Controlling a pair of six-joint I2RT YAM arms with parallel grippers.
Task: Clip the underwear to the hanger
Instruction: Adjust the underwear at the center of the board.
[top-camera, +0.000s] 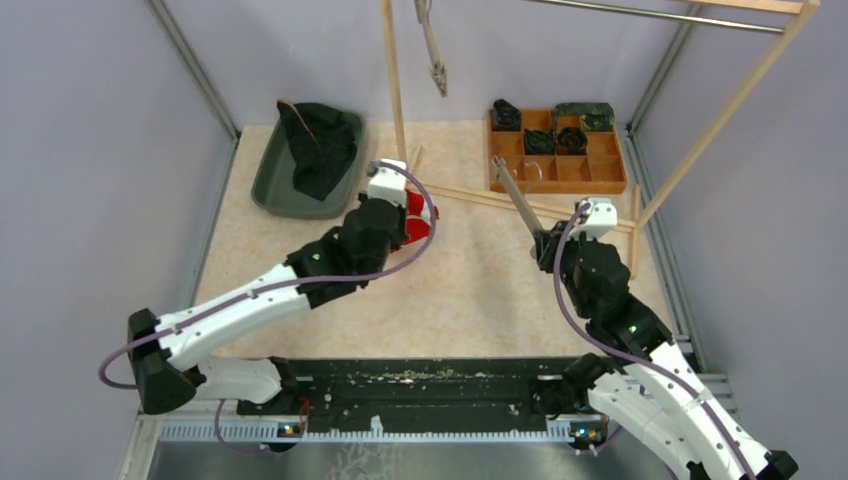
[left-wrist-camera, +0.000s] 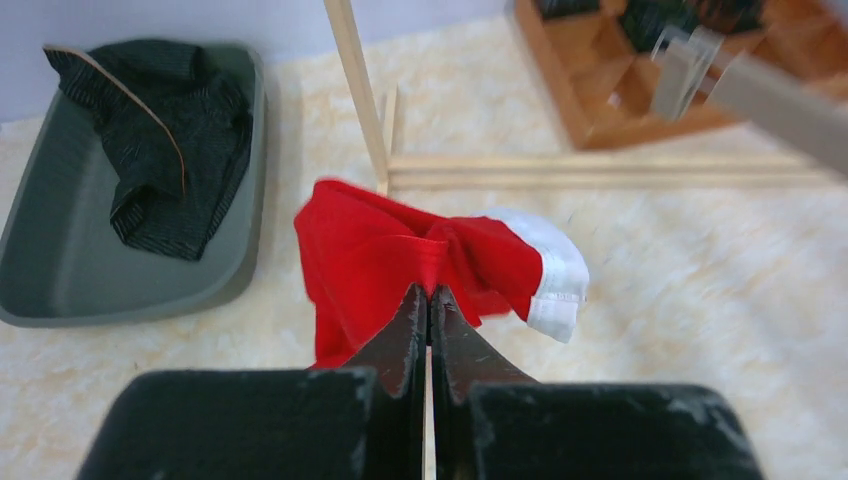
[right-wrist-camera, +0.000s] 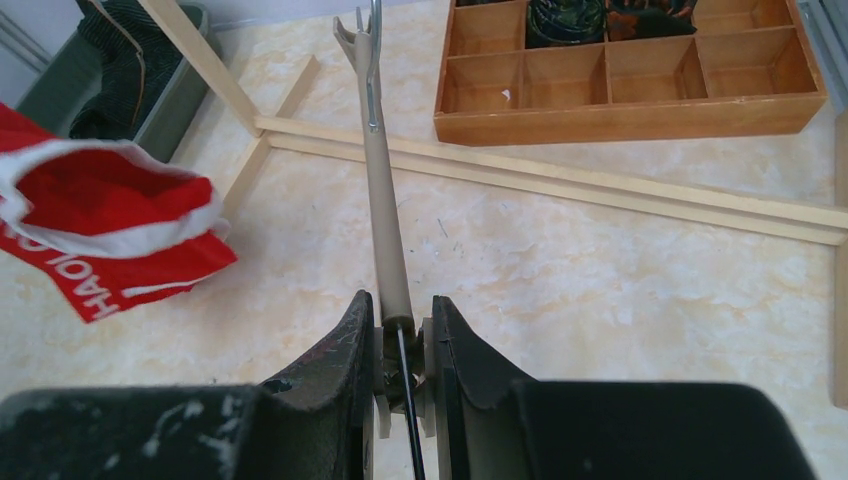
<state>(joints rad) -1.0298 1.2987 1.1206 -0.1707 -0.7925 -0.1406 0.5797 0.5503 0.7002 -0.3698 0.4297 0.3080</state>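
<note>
My left gripper (left-wrist-camera: 430, 292) is shut on a bunched fold of the red underwear (left-wrist-camera: 380, 250), which has a white waistband. The garment hangs off the table surface. From above, the underwear (top-camera: 421, 216) shows just beyond the left wrist, near the wooden post. The beige hanger (right-wrist-camera: 385, 220) sticks forward from my right gripper (right-wrist-camera: 400, 320), whose jaws pinch its near end. A metal clip shows at the hanger's far tip. In the top view the hanger (top-camera: 518, 200) slants up-left from the right gripper (top-camera: 548, 243). In the right wrist view the underwear (right-wrist-camera: 100, 220) hangs left of the hanger, apart from it.
A grey tray (top-camera: 268, 185) with dark clothes sits at the back left. A wooden compartment box (top-camera: 600, 182) holding dark folded items stands at the back right. A wooden rack's post (top-camera: 395, 90) and floor rails (top-camera: 480, 197) cross between them. Another hanger (top-camera: 435, 60) dangles from above.
</note>
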